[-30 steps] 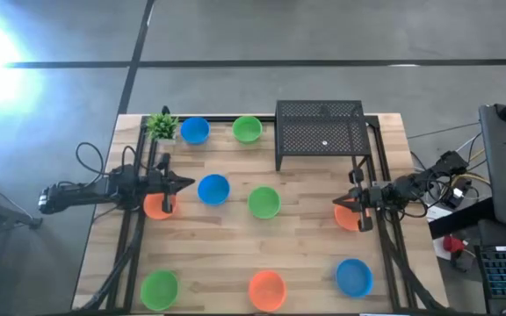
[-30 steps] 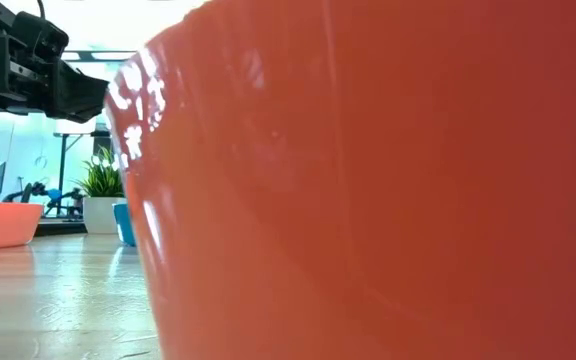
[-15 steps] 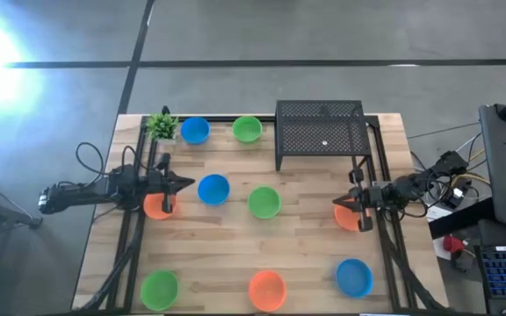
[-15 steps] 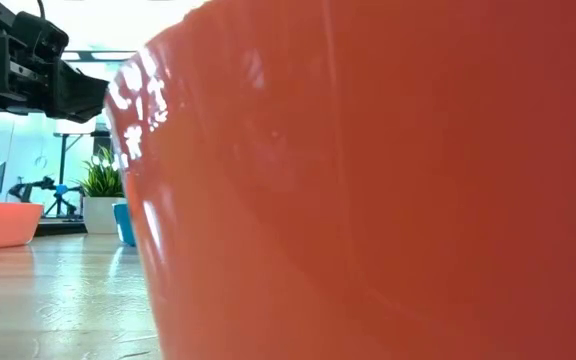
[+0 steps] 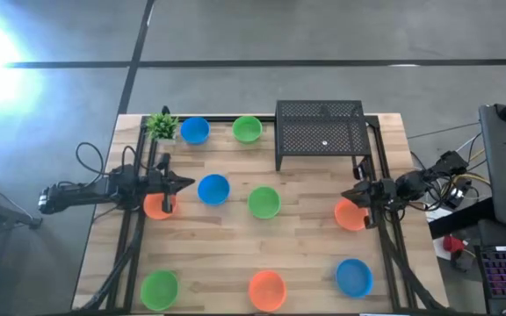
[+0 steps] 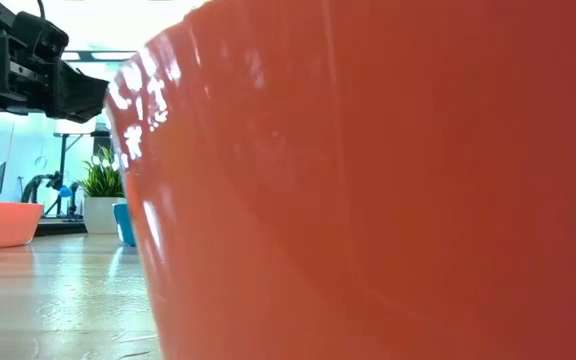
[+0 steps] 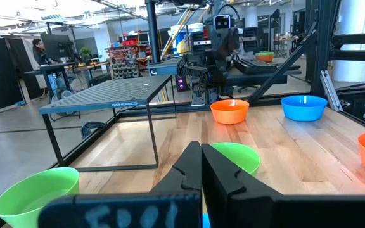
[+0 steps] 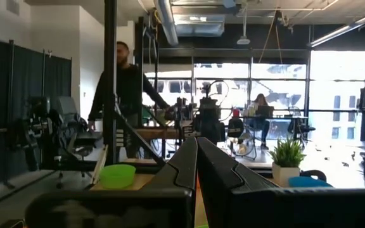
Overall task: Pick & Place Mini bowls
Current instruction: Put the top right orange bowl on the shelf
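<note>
In the low view an orange-red bowl (image 6: 368, 190) overflows the edges, probably hiding most bowls.

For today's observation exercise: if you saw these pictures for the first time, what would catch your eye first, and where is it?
The low view is almost filled by the glossy wall of an orange-red bowl right at the lens. From above, nine bright mini bowls dot the wooden table in blue, green and orange-red. The left gripper and right gripper, both shut, point inward from opposite sides, with a black mesh stand at the far edge.
</note>
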Robot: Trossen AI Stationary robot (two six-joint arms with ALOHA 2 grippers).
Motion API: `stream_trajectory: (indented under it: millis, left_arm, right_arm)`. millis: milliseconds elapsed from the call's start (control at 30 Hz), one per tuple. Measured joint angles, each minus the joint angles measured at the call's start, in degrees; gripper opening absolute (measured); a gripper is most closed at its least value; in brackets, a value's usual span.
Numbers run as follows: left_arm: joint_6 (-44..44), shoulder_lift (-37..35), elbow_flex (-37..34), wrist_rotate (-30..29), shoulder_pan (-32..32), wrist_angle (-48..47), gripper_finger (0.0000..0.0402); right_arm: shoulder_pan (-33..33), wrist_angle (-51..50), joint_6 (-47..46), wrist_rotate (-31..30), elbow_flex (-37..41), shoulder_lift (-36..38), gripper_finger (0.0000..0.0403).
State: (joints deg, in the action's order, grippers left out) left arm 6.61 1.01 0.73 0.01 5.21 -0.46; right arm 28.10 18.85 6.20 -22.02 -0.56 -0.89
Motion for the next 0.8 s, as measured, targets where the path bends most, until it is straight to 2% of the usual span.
stream_trajectory:
  millis: [800]
  left_arm:
    - [0.0,0.0,0.0,0.0,0.0,0.0,0.0000]
  right_arm:
    - [0.0,2.7,1.5,-0.1,0.0,0.0,0.0008]
